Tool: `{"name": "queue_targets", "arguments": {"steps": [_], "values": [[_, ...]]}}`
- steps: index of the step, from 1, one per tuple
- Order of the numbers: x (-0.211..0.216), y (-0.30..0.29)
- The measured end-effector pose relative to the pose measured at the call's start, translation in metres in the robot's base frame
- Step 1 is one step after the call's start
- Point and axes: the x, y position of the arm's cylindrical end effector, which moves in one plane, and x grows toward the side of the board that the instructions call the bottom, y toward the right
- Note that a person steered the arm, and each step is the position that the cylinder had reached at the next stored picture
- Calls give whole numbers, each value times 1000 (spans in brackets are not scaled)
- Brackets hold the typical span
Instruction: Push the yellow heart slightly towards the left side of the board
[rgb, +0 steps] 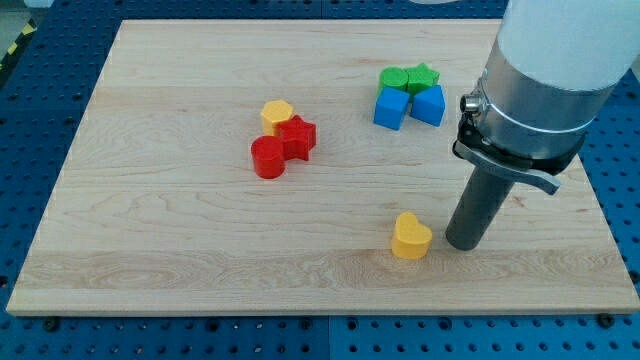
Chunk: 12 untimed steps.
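The yellow heart (411, 237) lies on the wooden board (180, 230) towards the view's bottom right. My tip (464, 243) rests on the board just to the right of the heart, a small gap apart from it. The dark rod rises from the tip to the grey and white arm body at the view's top right.
A yellow hexagon-like block (277, 114), a red star-like block (297, 136) and a red round block (268, 157) cluster at the board's middle. Two green blocks (394, 79) (424, 77) and two blue blocks (391, 108) (429, 104) cluster at the top right, near the arm.
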Motion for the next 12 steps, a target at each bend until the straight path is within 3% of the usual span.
{"name": "queue_targets", "arguments": {"steps": [9, 12], "values": [[15, -43], [-26, -52]]}}
